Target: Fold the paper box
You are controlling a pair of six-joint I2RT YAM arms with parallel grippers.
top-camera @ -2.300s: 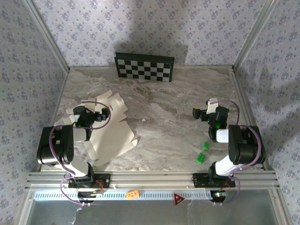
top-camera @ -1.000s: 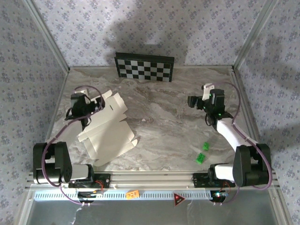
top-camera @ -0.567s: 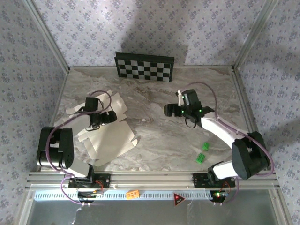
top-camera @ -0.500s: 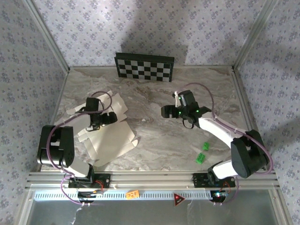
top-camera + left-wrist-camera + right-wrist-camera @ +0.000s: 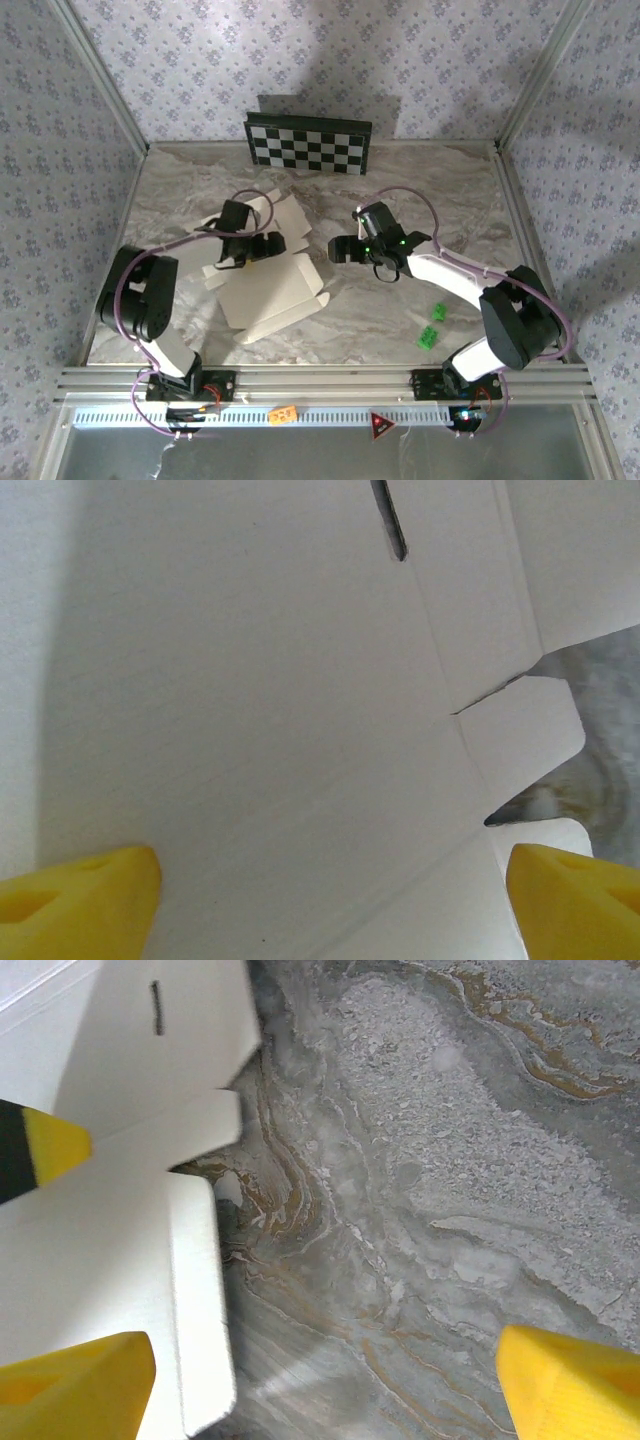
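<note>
1. Nearest you, right of centre, two small green pieces lay on the marble worktop.
2. Left of centre, the paper box lay unfolded on the worktop, cream face up, flaps spread.
3. Your left jaws stood wide apart over the box's far part, gripping nothing. Whether they touched the card, I couldn't tell.
4. Your right jaws gaped too, at the box's right edge, one fingertip over a flap, the other over bare marble.
5. Far back, the checkerboard panel stood by the wall.
</note>
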